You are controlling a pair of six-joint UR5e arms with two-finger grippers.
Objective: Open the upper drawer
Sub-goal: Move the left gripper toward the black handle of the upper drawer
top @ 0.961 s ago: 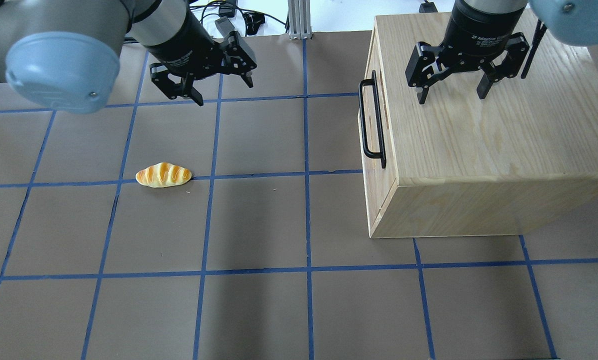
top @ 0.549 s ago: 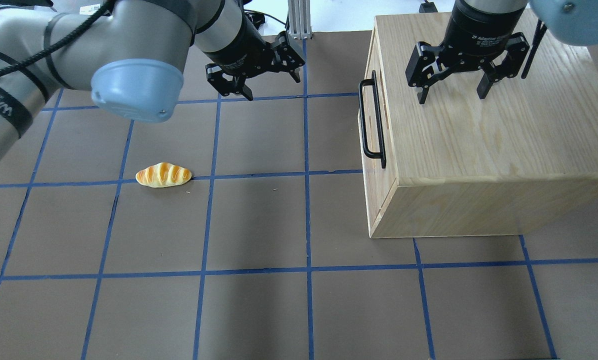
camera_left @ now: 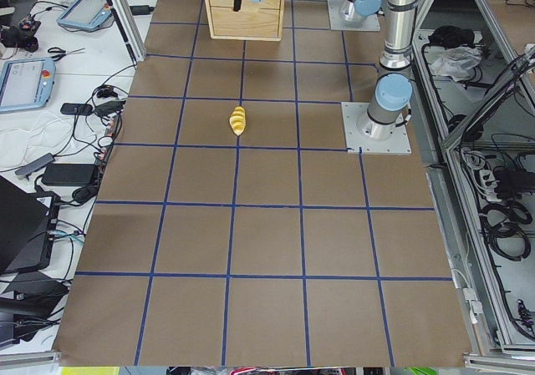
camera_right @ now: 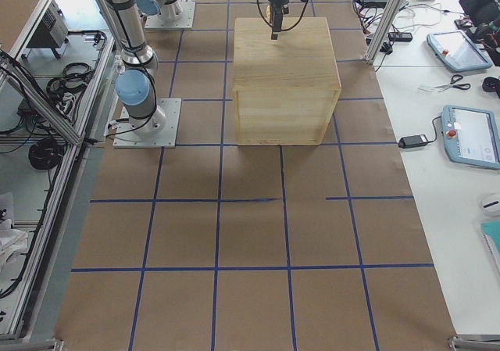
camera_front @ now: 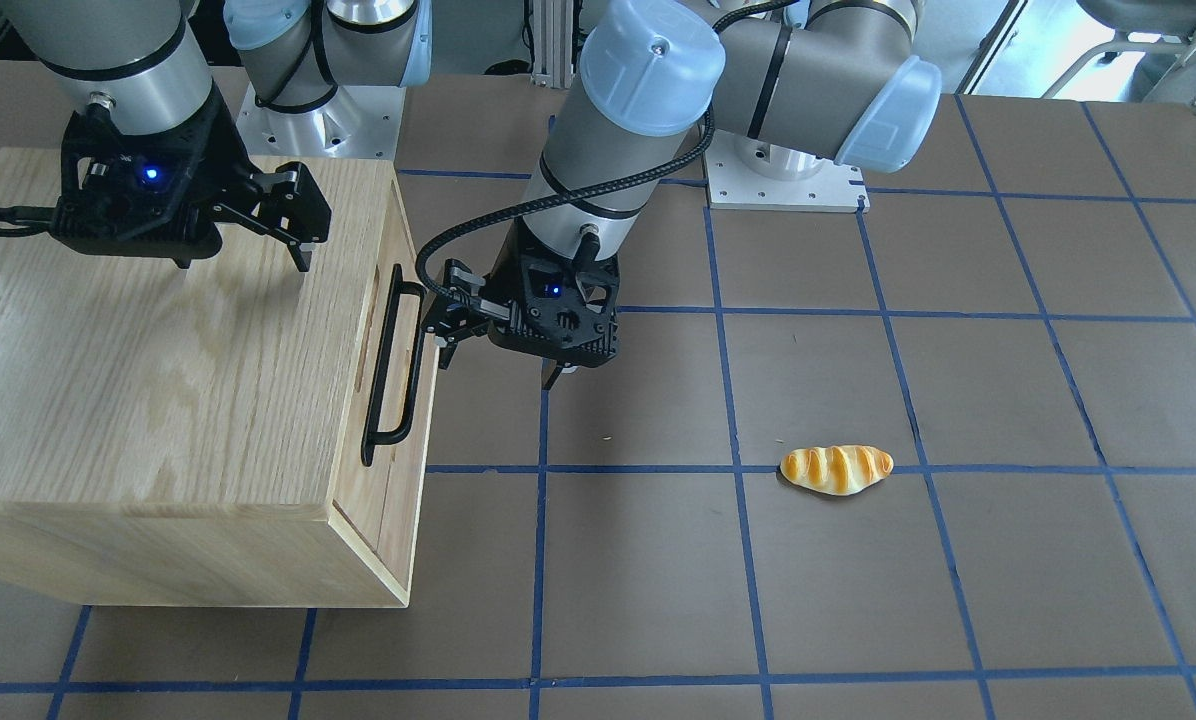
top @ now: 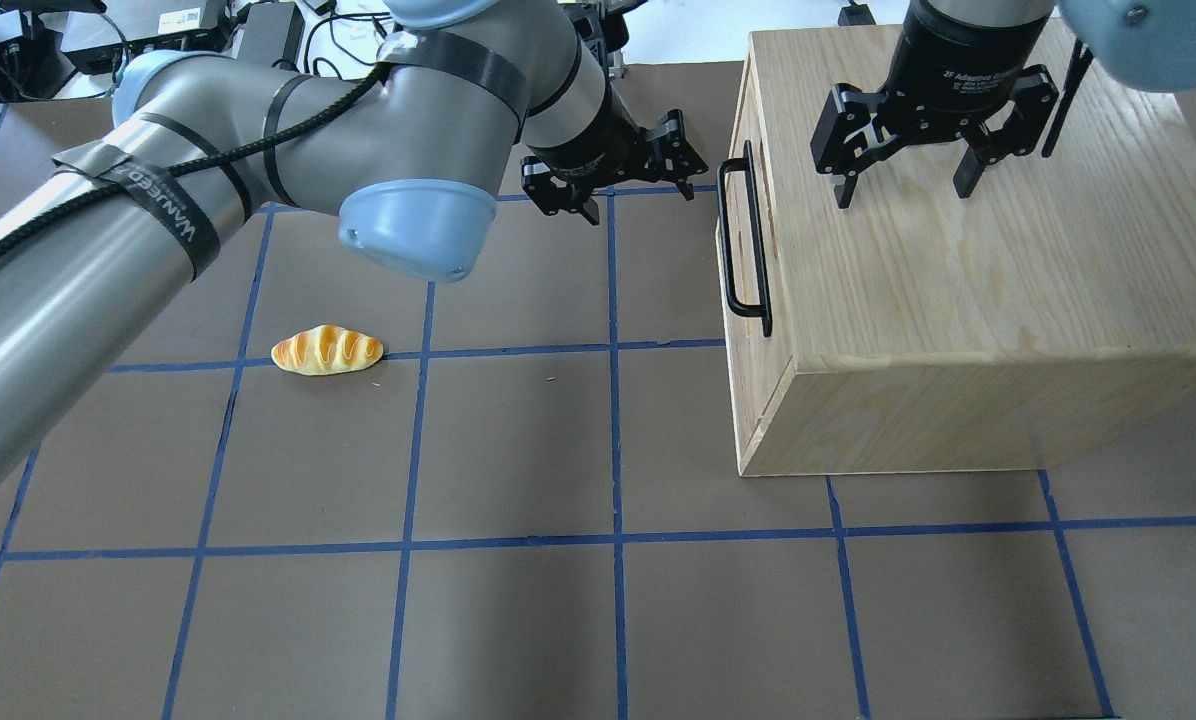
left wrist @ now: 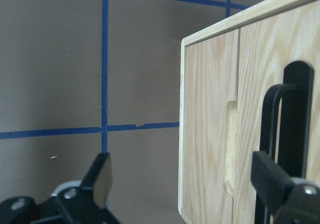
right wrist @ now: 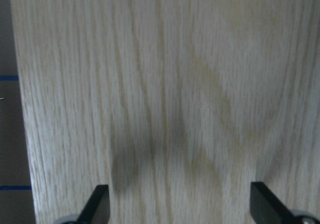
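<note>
Left tool [top: 646, 188], jaws wide and empty, hovers off the counter [top: 518, 450] just in front of one end of the long black metal bar handle [top: 726, 240] on the shut light-oak upper drawer [left wrist: 252, 84], bar lying crosswise to its approach.

The drawer [left wrist: 255, 84] and handle [left wrist: 298, 109] run off the left wrist view's edges; in the side views the front seems hidden or too small.

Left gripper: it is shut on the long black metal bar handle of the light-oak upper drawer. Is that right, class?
No. The left gripper is open, beside the long black metal bar handle of the light-oak upper drawer, not shut on it; the left wrist view shows this.
</note>
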